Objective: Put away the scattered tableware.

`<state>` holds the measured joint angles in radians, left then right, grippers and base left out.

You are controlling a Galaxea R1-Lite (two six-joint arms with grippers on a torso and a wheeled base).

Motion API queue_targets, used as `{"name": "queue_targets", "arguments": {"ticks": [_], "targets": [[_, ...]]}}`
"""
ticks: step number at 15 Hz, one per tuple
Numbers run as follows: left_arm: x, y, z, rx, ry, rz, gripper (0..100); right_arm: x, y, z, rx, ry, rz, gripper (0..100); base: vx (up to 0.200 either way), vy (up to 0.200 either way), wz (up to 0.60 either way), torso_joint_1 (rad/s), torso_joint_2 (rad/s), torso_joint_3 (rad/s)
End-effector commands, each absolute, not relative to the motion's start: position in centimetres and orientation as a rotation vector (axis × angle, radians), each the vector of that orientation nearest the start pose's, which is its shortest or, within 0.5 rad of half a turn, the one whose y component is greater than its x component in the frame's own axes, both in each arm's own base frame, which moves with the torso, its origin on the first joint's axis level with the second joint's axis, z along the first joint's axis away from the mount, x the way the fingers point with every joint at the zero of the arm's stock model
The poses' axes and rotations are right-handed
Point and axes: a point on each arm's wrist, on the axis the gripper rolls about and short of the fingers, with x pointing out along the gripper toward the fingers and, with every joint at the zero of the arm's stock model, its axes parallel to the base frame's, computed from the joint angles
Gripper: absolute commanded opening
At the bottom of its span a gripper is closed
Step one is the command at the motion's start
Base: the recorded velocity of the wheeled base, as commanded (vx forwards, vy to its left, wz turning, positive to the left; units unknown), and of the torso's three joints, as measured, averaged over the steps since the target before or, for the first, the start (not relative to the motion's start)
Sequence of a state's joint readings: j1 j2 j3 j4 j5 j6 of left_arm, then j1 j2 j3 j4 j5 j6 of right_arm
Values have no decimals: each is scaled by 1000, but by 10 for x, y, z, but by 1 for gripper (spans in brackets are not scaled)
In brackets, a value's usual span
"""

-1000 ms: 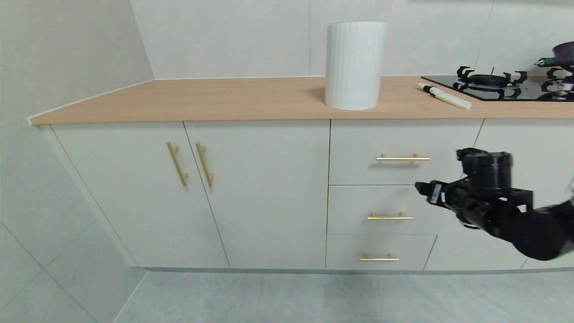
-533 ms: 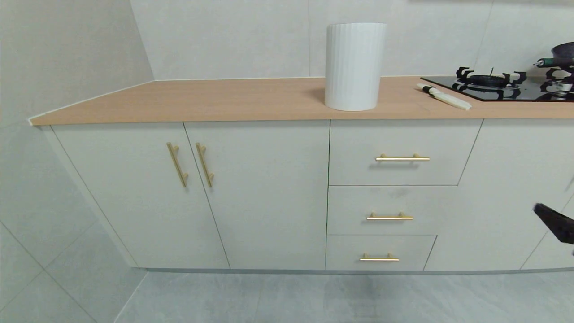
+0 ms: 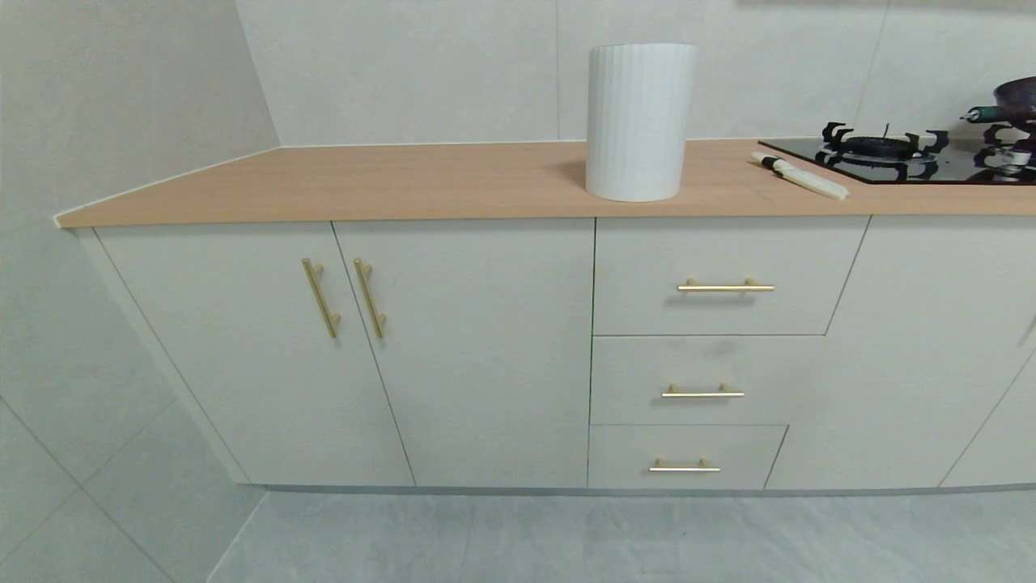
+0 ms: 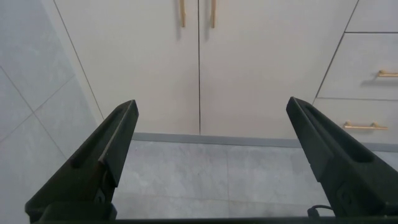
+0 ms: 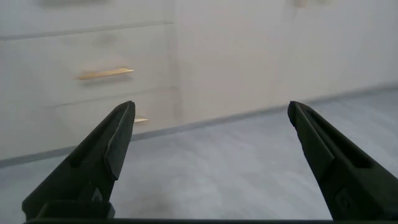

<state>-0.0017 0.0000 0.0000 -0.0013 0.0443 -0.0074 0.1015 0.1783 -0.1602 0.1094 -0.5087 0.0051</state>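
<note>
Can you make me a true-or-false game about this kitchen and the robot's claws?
1. The tall white container stands upright on the wooden counter. True.
2. The white utensil is inside the container. False: it lies on the counter, between the container and the stove.
3. All three drawers are shut. True.
4. The left gripper holds a spoon. False: it is open and empty, facing the cupboard doors.
5. The right gripper is open with nothing in it. True.
</note>
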Motion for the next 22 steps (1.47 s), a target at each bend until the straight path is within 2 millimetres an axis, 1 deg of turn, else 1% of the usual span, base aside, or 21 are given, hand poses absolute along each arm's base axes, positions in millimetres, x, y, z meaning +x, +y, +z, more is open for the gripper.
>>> {"name": "queue_targets", "arguments": {"ticks": [1,2,3,4,6,7,9,10,20,22], "targets": [[-23,1,76,-8,-2,44,100,-28,-14,102,-23,67,-501,100,0,0,0,0,0,0],[-23,1,76,-8,-2,43,100,-31,-12,95,-21,54,-550,100,0,0,0,0,0,0],[-23,1,76,-8,-2,44,100,-34,-12,89,-48,33,-546,100,0,0,0,0,0,0],[-23,1,76,-8,-2,44,100,-34,-12,89,-48,33,-546,100,0,0,0,0,0,0],[-23,1,76,-8,-2,43,100,-27,-6,88,-67,-27,-256,100,0,0,0,0,0,0],[-23,1,76,-8,-2,43,100,-24,-3,83,-71,-40,-118,100,0,0,0,0,0,0],[-23,1,76,-8,-2,43,100,-23,1,80,-77,-42,24,100,0,0,0,0,0,0],[-23,1,76,6,-1,43,100,-23,1,79,-81,-31,56,100,0,0,0,0,0,0],[-23,1,76,-3,-2,43,100,-23,1,78,-76,-20,53,100,0,0,0,0,0,0],[-23,1,76,-5,-2,43,100,-23,1,78,-76,-20,53,100,200,0,0,-2,0,2]]}}
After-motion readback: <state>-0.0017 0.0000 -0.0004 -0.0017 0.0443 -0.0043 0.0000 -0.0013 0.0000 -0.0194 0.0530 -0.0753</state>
